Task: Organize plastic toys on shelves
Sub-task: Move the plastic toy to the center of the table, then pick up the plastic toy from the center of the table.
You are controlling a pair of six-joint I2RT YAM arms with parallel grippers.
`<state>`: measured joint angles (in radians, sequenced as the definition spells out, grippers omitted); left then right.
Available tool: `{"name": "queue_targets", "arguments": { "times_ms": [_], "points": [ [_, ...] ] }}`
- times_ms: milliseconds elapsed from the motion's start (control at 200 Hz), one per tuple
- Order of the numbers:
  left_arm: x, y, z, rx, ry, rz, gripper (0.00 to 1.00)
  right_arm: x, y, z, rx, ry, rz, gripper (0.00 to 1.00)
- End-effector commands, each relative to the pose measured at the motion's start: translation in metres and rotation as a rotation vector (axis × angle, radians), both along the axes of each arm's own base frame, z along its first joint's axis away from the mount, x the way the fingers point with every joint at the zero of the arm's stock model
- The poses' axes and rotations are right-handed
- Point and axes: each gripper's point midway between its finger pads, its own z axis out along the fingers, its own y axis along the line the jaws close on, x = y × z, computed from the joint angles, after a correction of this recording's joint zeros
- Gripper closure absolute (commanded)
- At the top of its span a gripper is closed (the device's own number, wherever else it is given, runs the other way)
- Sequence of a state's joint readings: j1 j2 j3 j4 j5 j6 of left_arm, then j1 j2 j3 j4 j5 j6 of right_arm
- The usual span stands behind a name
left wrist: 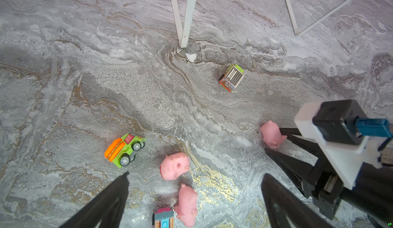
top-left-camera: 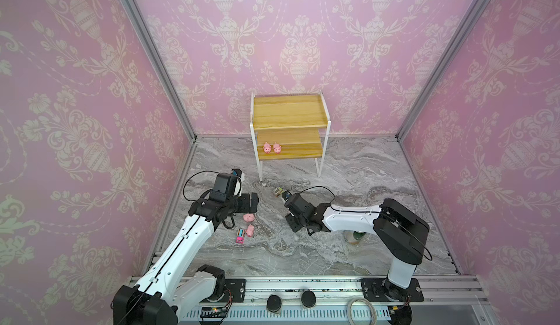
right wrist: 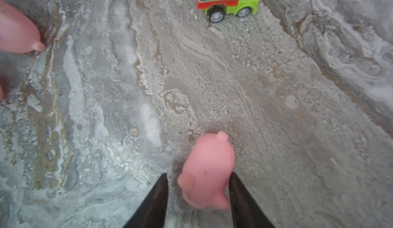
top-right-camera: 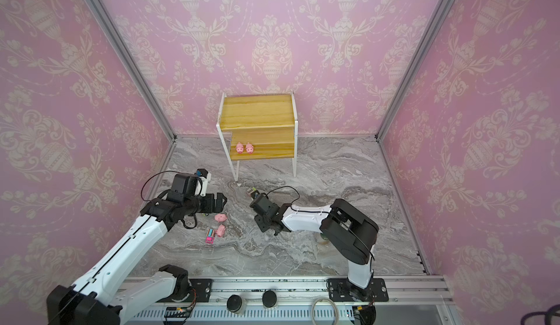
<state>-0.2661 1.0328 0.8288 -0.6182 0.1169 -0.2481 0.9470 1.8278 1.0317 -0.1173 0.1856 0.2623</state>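
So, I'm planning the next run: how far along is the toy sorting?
Done: two pigs stand on the rack's lower shelf. In hand: the right gripper straddles a third pig on the table, one of its fingers clear of it. Still to go: two more pigs by the open left gripper, plus the orange-green truck, box truck and pink-blue truck.

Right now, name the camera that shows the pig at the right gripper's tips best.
The right wrist view: the pig fills the foreground, between the fingers of the right gripper. The left wrist view shows the pig smaller, at those same fingertips. In both top views the gripper hides it.
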Motion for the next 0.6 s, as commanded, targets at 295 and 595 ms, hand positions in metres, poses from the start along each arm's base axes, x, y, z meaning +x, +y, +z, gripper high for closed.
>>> {"name": "queue_targets", "arguments": {
  "times_ms": [295,595],
  "points": [
    [-0.001,-0.002,0.006,0.004,-0.016,-0.018,0.01,0.011,-0.018,0.06,0.183,-0.095,-0.21,0.36],
    [-0.004,-0.012,0.013,-0.033,-0.04,-0.055,0.01,-0.006,-0.016,0.052,0.224,-0.106,-0.527,0.37]
  ]
}}
